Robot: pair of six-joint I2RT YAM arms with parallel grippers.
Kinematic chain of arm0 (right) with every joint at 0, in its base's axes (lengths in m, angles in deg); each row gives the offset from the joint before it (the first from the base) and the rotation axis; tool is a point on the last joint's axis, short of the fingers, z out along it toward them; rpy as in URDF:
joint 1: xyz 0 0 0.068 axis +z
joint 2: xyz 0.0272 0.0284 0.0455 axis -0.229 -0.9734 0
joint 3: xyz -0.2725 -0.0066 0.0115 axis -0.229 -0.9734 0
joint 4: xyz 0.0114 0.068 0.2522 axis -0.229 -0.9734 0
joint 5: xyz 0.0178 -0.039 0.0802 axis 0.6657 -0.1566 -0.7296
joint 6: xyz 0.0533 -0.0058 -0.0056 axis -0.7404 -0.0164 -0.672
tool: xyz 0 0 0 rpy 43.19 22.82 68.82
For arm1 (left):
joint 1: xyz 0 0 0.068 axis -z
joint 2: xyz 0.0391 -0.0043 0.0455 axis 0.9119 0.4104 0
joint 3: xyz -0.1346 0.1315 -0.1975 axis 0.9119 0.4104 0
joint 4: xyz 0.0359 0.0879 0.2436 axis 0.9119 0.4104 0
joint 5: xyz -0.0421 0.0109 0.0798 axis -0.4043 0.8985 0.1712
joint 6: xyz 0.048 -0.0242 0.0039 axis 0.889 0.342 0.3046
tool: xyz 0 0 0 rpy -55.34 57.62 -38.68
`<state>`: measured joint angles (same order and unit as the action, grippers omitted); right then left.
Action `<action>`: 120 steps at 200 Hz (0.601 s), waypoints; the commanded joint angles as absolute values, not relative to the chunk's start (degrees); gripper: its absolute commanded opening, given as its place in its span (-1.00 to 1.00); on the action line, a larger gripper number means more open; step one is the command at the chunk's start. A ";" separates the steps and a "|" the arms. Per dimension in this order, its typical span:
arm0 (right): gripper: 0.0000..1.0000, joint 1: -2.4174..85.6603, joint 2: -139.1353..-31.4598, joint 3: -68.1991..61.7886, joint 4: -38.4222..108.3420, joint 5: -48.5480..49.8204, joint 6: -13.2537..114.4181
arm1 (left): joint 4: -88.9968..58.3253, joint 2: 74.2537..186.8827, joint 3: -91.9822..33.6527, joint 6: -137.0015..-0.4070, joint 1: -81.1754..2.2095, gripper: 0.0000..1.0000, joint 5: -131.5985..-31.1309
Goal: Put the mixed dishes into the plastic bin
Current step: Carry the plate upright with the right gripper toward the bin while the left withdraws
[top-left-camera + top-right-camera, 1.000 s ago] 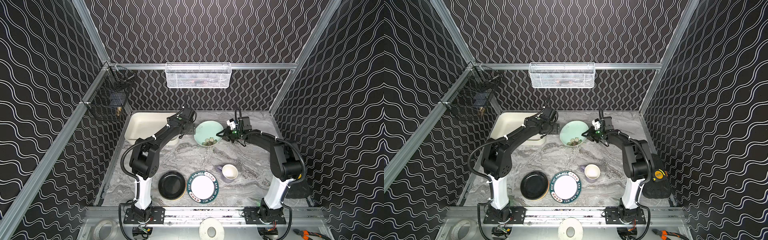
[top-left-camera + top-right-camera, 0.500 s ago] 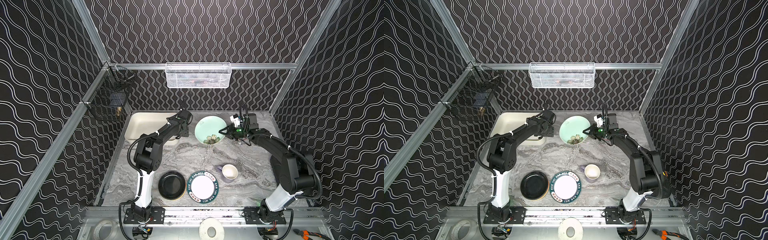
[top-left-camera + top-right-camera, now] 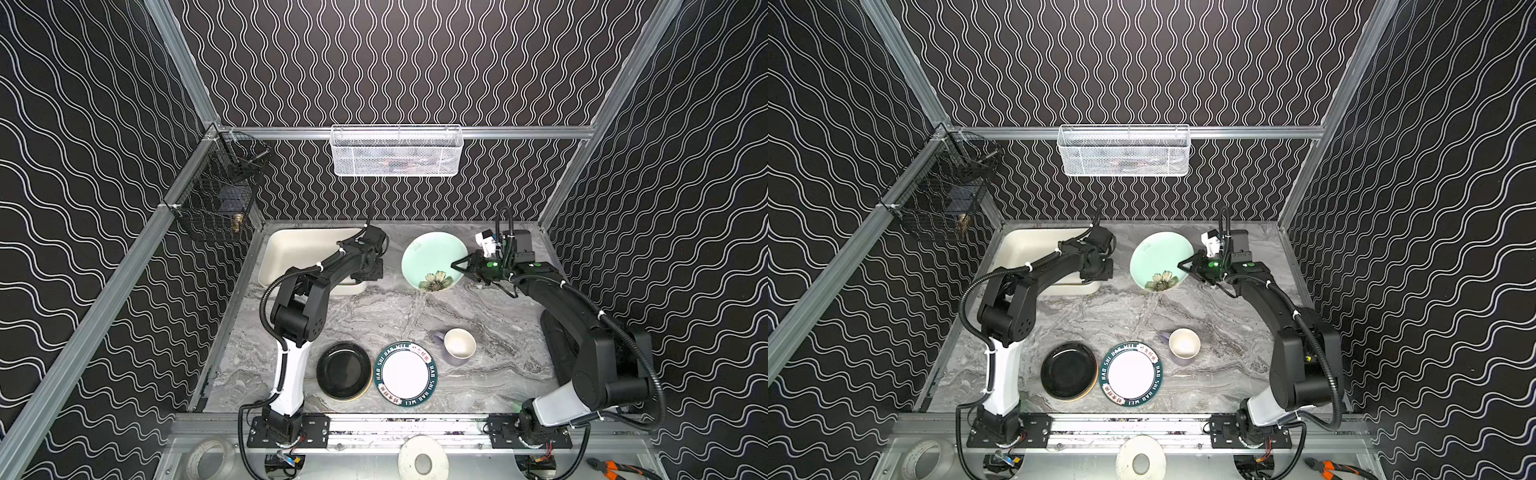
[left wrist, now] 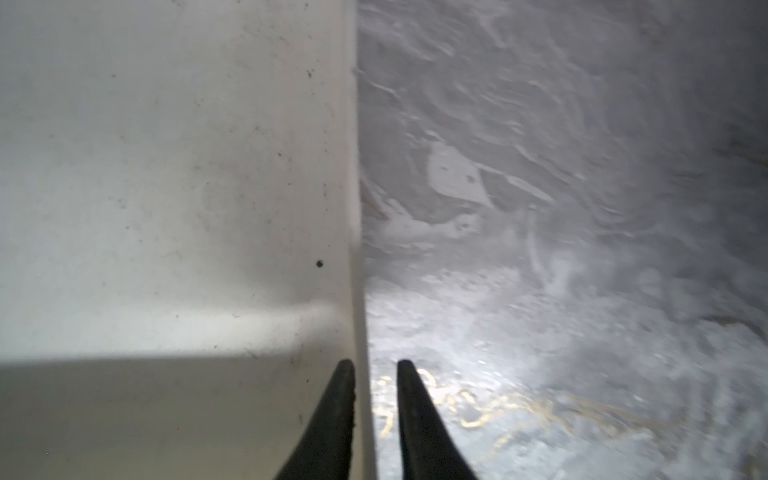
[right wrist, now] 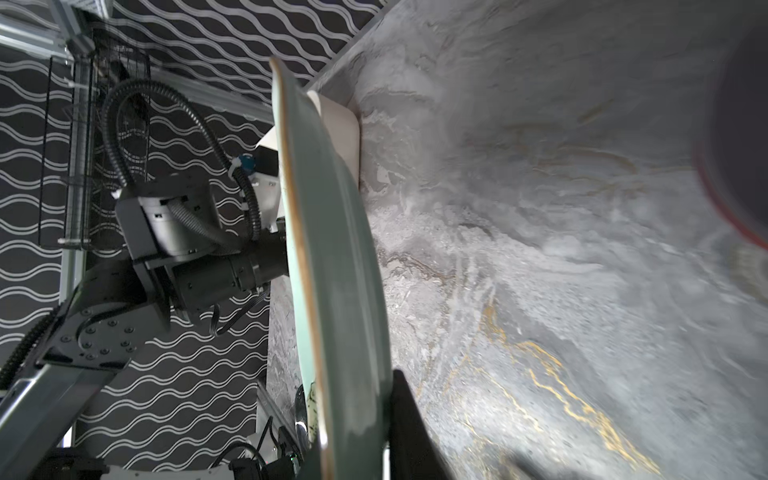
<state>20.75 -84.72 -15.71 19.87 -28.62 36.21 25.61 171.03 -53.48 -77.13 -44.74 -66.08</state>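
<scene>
Only the left wrist view shows the left gripper (image 4: 375,368) clenched across the plastic bin's (image 4: 166,166) side wall, one finger inside and one outside. In both top views the right gripper (image 3: 457,266) pinches the mint-green floral plate (image 3: 432,255) by its rim, just right of the bin and higher than a second ago. The plate tilts face-up with its flowered edge lowest and nearest the front, and the right wrist view sees it edge-on.

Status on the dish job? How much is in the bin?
Not done yet: nothing shows in the visible part of the plastic bin. In hand: right gripper holds the mint-green plate tilted up, outside it; left gripper pinches the bin's wall. Left: black plate, lettered-rim plate and lavender mug sit on the table.
</scene>
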 commanded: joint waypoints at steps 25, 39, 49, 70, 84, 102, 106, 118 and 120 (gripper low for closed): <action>-0.90 18.50 -80.20 -17.04 19.95 -29.04 37.32 | 23.61 170.22 -53.35 -81.03 -42.21 -0.63 -71.69; -0.90 17.70 -79.01 -17.82 19.61 -29.00 37.43 | 23.53 170.15 -53.97 -81.92 -41.15 -0.63 -72.20; -0.90 17.16 -78.05 -18.57 19.61 -28.86 37.39 | 23.51 170.11 -54.28 -82.55 -40.51 -0.63 -72.77; -0.90 16.24 -76.12 -19.92 19.42 -27.93 37.52 | 22.51 169.98 -54.22 -84.14 -39.29 -0.62 -74.42; -0.90 15.80 -75.08 -20.84 19.53 -27.59 37.75 | 21.78 169.86 -54.01 -85.07 -38.34 -0.63 -75.42; -0.90 15.07 -74.23 -22.07 19.86 -27.62 37.72 | 21.57 170.11 -54.56 -85.57 -36.62 -0.62 -75.95; -0.90 15.01 -74.18 -22.24 19.95 -27.71 37.76 | 21.62 170.13 -54.77 -85.67 -36.30 -0.62 -75.93; -0.90 14.53 -74.01 -22.28 20.21 -27.96 37.68 | 21.82 170.35 -55.40 -85.74 -35.36 -0.59 -76.08; -0.90 14.55 -73.97 -22.26 20.22 -27.98 37.69 | 21.88 170.38 -55.53 -85.75 -35.30 -0.59 -76.07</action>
